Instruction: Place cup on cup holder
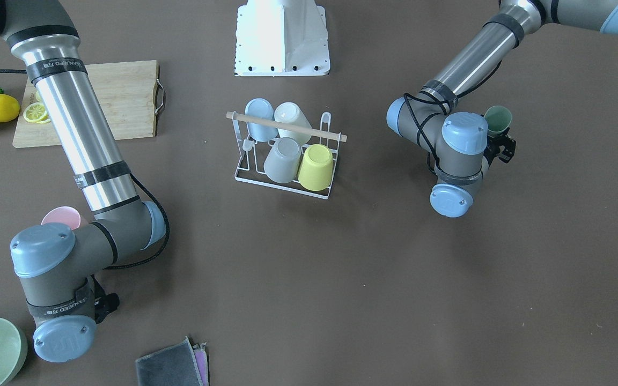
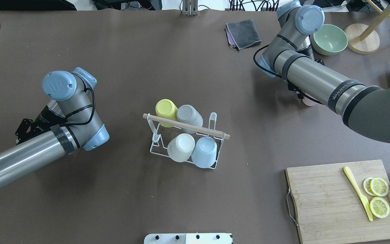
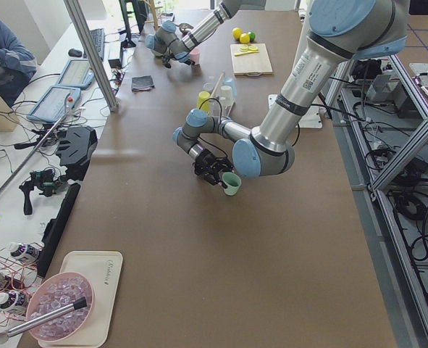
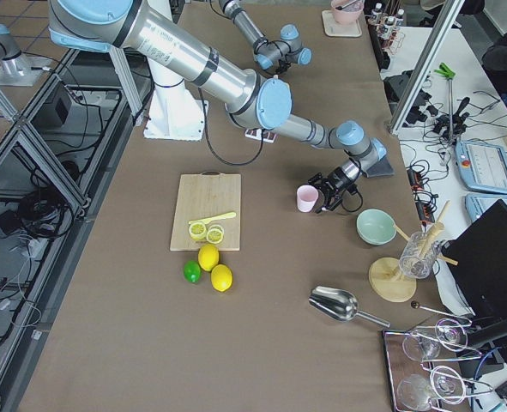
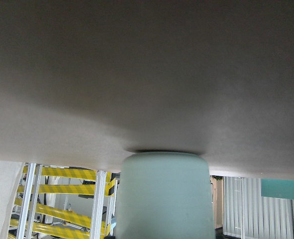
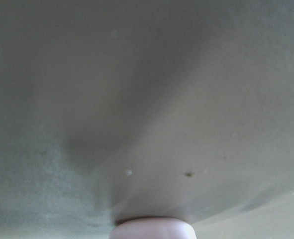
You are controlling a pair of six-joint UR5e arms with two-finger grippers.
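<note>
1. Out in the middle of the brown table (image 1: 341, 300) stands the cup holder (image 1: 247, 143). It is made of thin white wire, with a smooth round stick (image 1: 286, 127) of pale wood across its top.
2. That stick is the long way of the holder. It runs side to side across the table, a bit slanted. The end on the robot's left is a little farther from the robot.
3. Four smooth cups sit on the holder with their bottoms up, leaning a bit: a blue cup (image 1: 259, 119), a white cup (image 1: 294, 120), a grey cup (image 1: 283, 160) and a yellow cup (image 1: 316, 167).
4. A green cup (image 1: 498, 119) stands on the table, mouth up, well apart from the holder on the robot's left. It is round and wider at the top.
5. The black left gripper (image 1: 501, 143) is right up against it. Its fingers are hidden, so I cannot tell if they squeeze the cup.
6. A pink cup (image 4: 307, 198) stands mouth up on the robot's right, near a green bowl (image 4: 376, 226). The right gripper (image 4: 328, 197) is just beside it. I cannot tell if it grips.
</note>
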